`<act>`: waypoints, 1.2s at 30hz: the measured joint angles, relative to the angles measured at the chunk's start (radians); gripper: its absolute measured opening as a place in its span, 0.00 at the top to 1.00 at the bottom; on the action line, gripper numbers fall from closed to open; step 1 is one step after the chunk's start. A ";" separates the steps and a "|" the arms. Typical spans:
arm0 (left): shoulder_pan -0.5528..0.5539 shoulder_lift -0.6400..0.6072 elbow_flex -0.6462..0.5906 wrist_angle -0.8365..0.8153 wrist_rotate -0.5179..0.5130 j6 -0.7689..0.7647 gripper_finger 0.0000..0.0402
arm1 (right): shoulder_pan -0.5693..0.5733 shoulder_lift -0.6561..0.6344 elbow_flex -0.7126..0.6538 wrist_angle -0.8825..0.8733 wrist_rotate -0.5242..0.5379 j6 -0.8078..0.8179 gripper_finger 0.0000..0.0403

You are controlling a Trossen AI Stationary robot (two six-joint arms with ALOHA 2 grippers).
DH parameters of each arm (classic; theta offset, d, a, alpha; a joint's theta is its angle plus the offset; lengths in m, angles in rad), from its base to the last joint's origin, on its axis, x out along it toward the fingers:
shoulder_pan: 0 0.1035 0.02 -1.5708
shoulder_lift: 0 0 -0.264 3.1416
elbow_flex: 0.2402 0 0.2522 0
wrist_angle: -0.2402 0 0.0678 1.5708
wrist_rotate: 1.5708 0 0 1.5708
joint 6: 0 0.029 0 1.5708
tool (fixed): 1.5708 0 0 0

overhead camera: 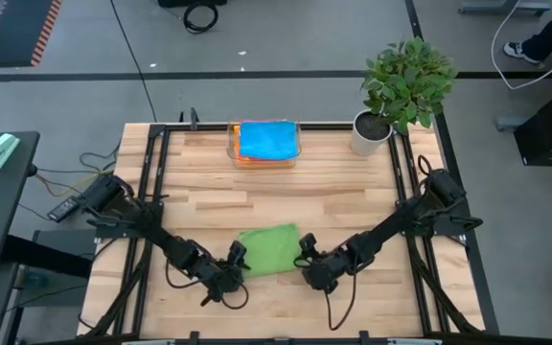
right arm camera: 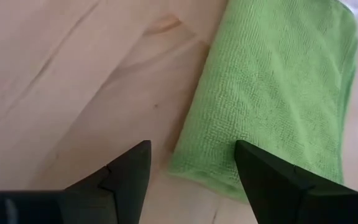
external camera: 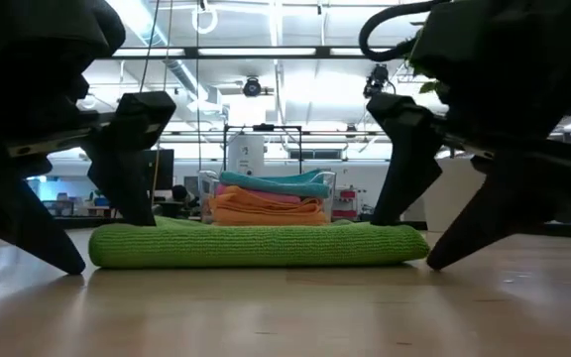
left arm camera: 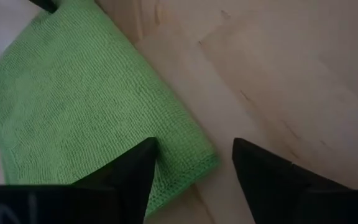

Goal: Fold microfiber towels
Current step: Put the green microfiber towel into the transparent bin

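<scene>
Your green towel (overhead camera: pixel 270 249) lies folded flat near the surface's front edge, left pincer (overhead camera: pixel 237 267) and right pincer (overhead camera: pixel 307 261) both spread apart and empty at its ends, with folded towels (overhead camera: pixel 264 139) stacked in the tray (overhead camera: pixel 232 146) at the back edge.

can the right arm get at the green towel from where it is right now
Probably yes. The right hand sits open at the green towel's near corner on the table, with nothing between them. The left hand, also open, is at the opposite end and off its path.
</scene>
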 joint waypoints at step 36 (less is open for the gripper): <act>0.137 -0.253 0.123 -0.135 0.039 -0.606 0.97 | -0.228 -0.319 -0.006 -0.181 -0.496 0.532 0.98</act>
